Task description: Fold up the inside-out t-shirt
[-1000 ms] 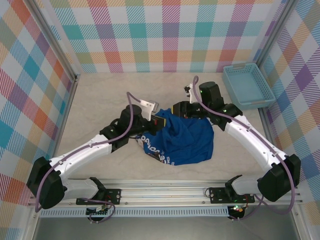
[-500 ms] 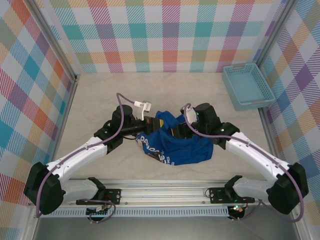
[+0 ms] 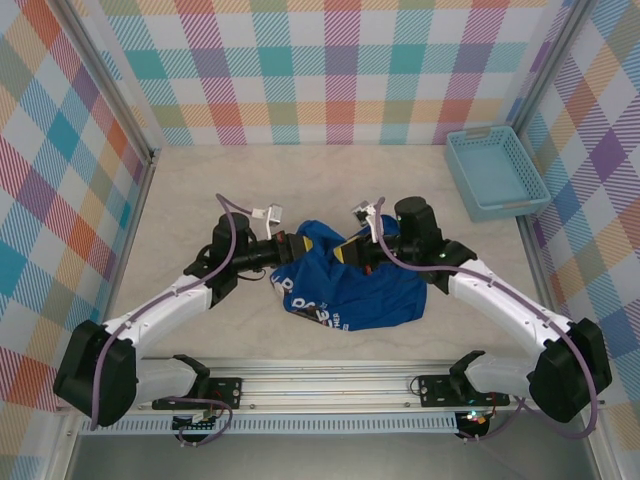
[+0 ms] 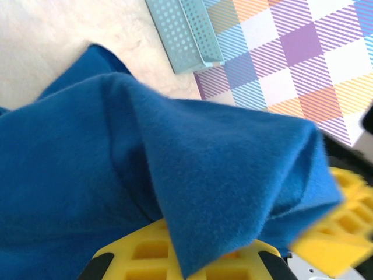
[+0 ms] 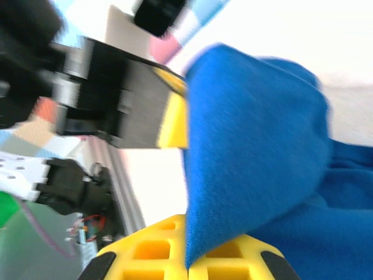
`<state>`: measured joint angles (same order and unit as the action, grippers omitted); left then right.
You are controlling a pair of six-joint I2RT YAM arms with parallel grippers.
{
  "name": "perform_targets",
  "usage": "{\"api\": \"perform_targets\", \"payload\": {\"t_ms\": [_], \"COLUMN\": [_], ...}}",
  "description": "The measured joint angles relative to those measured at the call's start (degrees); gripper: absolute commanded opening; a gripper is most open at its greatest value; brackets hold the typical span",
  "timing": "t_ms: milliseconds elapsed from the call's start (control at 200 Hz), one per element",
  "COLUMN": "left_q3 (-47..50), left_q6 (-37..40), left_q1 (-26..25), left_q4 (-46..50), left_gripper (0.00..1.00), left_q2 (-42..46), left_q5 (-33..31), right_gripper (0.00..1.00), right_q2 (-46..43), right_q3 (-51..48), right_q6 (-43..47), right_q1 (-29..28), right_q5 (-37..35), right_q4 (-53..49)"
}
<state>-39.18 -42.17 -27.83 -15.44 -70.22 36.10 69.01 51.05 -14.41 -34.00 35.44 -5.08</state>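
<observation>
While both arms reach inward over the table (image 3: 190, 200), we see the inside-out t-shirt (image 3: 350, 285) lying crumpled at the middle of the surface, between the two arms. White print shows along its lower left edge.

We find the left gripper (image 3: 293, 246) at the shirt's upper left edge and the right gripper (image 3: 352, 250) at its upper edge, just to the right. The two are near each other, and a ridge of blue cloth runs between them, lifted off the table.

From the left wrist camera, a thick fold of blue fabric drapes over the left arm's yellow fingers (image 4: 140, 252) and comes out from between them, so we read that hand as closed on the shirt. From the right wrist camera, a flap of the same cloth rises from between that arm's yellow fingers (image 5: 145, 251), pinched there. We take the right hand as clamped on the shirt too.

That view is blurred. The dark block with a yellow pad beside the flap is probably the other gripper, close by.

We see a light-blue basket (image 3: 497, 172) at the far right corner of the table, well apart from the shirt.
</observation>
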Motion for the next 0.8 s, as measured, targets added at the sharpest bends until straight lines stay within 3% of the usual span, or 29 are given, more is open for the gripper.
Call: {"api": "perform_targets", "payload": {"t_ms": [220, 410, 625, 800], "left_q3": [-0.7, -1.8, -6.5, -10.4], "left_q6": [1.9, 7.8, 15.9, 19.2], "left_q1": [0.2, -0.3, -4.5, -10.0], "left_q4": [4.2, 14.0, 27.1, 33.0], "left_gripper": [0.37, 0.52, 0.54, 0.42], "left_q2": [-0.6, 3.2, 11.9, 14.7], "left_q5": [0.2, -4.9, -15.2, -19.4], "right_gripper": [0.00, 0.00, 0.00, 0.00], "right_q2": [0.0, 0.1, 1.6, 2.3], "right_q3": [-0.6, -0.6, -0.6, -0.6], "right_q6": [-2.6, -3.0, -3.3, -4.0], "right_q1": [0.1, 0.2, 0.2, 0.2], "right_q5": [6.3, 6.7, 6.3, 5.6], "right_q4": [4.6, 5.1, 5.0, 5.0]}}
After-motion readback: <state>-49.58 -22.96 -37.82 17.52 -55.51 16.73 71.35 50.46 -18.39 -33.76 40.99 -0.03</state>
